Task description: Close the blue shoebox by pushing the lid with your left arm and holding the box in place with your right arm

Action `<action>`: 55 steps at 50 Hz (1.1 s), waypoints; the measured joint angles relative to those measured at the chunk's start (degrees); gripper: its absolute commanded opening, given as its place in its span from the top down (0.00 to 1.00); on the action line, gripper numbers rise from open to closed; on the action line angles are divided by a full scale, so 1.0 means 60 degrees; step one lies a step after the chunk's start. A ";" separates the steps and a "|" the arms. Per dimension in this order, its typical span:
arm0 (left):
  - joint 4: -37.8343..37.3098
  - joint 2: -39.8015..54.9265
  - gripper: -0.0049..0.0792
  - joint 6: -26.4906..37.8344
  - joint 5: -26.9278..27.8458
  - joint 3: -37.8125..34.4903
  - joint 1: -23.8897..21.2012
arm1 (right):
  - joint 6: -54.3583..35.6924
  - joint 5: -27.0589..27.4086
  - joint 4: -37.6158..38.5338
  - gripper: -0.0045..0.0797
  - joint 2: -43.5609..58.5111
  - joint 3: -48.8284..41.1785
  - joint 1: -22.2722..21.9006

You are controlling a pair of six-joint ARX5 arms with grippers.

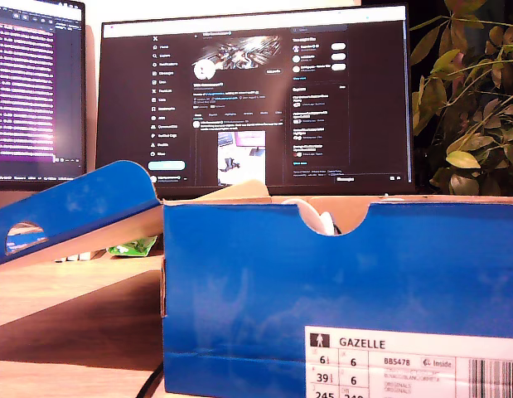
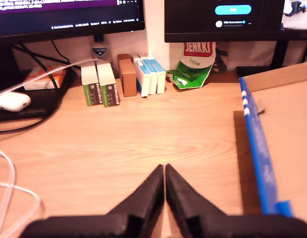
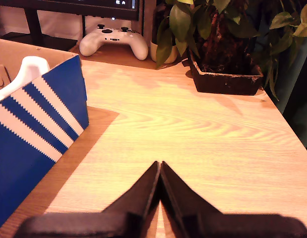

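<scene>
The blue shoebox point(image 1: 339, 282) fills the exterior view's lower right, its white size label facing the camera. Its blue lid point(image 1: 74, 211) lies open, sloping down toward the exterior view's left. No arm shows in the exterior view. My first gripper point(image 2: 164, 167) is shut, hovering over bare desk with the lid's blue edge point(image 2: 255, 148) and brown cardboard inside beside it, apart. My second gripper point(image 3: 159, 163) is shut too, above the desk, with the box's blue side with white stripes point(image 3: 39, 134) off to one side, not touching. A white shoe part point(image 3: 29, 67) peeks from the box.
Two monitors point(image 1: 256, 91) stand behind the box. A potted plant point(image 3: 225, 44) and a white game controller point(image 3: 113, 42) sit beyond my second gripper. Small boxes point(image 2: 123, 77), a green bag point(image 2: 195, 67), white cables point(image 2: 9, 198) and a white case point(image 2: 12, 100) lie beyond my first gripper.
</scene>
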 measured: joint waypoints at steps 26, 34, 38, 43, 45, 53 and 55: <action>0.0499 0.0007 0.96 -0.1679 0.1657 0.0750 0.0000 | 0.4594 -0.2317 0.0685 0.96 0.0000 0.1071 0.0000; 0.0255 0.0608 0.96 -0.2131 0.1942 0.1894 0.0000 | 0.4805 -0.2594 -0.0011 0.96 0.0182 0.2386 0.0000; 0.0219 0.1359 0.96 -0.2153 0.2233 0.2310 0.0000 | 0.4823 -0.3104 -0.0178 0.96 0.0670 0.2732 0.0000; 0.0069 0.2550 0.96 -0.2153 0.2412 0.2725 -0.0004 | 0.4812 -0.3497 -0.0299 0.96 0.1639 0.2812 0.0000; 0.0029 0.3089 0.96 -0.2153 0.2452 0.2911 0.0000 | 0.4754 -0.3537 -0.0357 0.96 0.2047 0.2812 0.0000; -0.0007 0.5147 0.96 -0.1872 0.2918 0.3872 0.0051 | 0.4244 -0.3639 -0.0426 0.96 0.3501 0.2969 0.0000; -0.0007 0.5654 0.96 -0.1679 0.3118 0.4120 0.0102 | 0.4105 -0.3738 -0.0430 0.96 0.3818 0.3078 0.0000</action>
